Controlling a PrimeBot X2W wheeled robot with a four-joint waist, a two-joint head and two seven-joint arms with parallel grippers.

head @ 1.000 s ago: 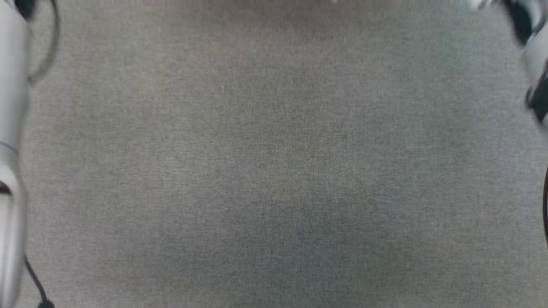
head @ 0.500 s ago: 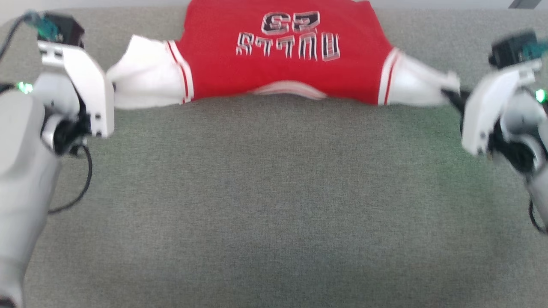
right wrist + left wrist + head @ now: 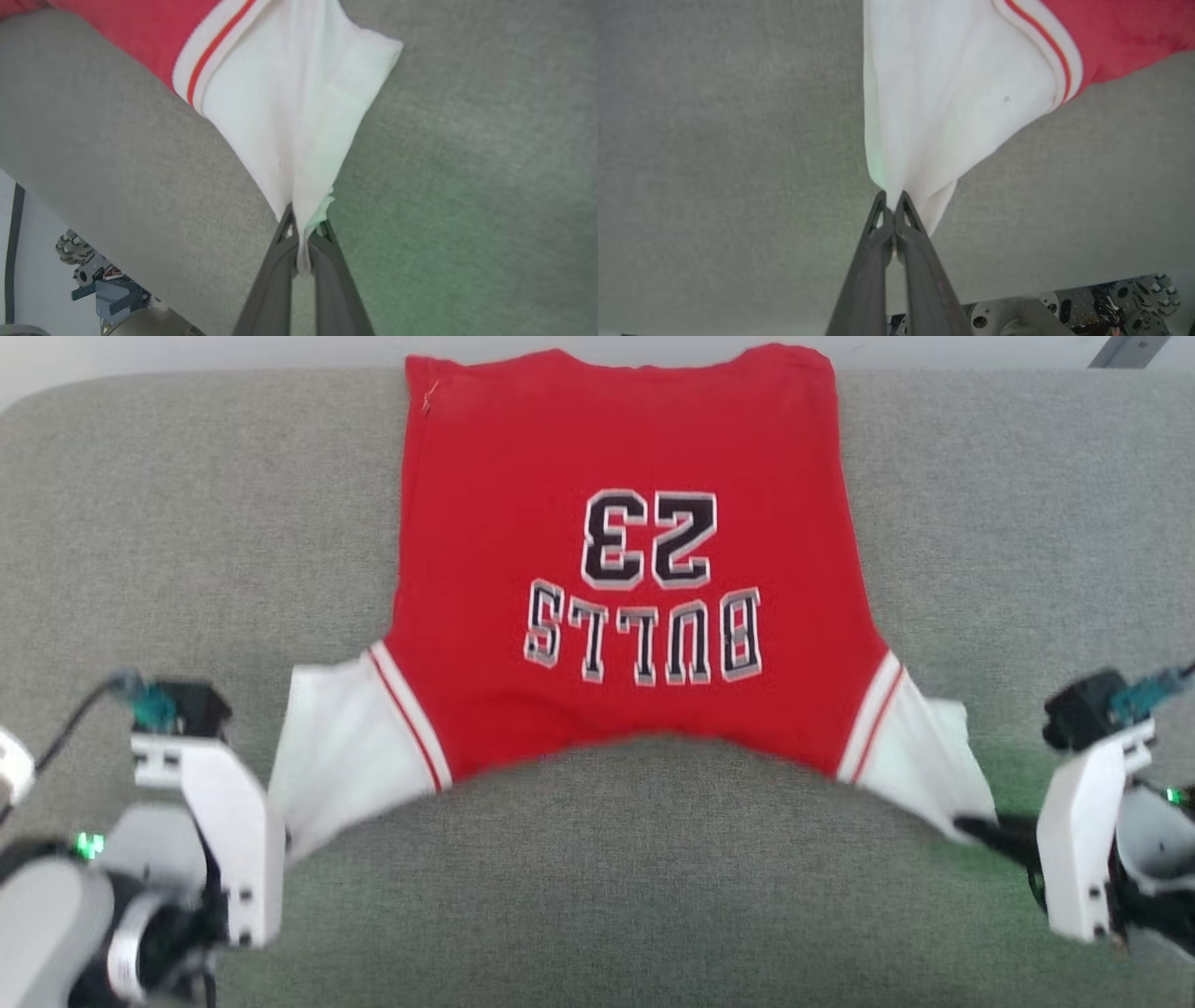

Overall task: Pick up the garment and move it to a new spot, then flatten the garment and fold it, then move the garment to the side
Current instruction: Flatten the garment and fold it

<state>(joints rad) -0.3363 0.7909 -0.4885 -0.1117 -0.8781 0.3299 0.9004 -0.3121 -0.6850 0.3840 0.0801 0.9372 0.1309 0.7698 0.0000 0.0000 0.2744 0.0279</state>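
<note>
The garment is held by the tips of both white sleeves at the near side of the grey cloth surface. At 8 o'clock in the head view, the left gripper is pinched tight on the left sleeve's tip. At 4 o'clock, the right gripper clamps the right sleeve's tip. The red body stretches toward 12 o'clock with its print upside down, and the hem reaches the surface's far edge.

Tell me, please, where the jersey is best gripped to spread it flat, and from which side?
Likely by the tips of its white sleeves, one per hand, each from its own outer side. The jersey lies print-up with sleeves splayed outward, so those corners stand free of the body; the left hand and right hand pinch them so now.
</note>
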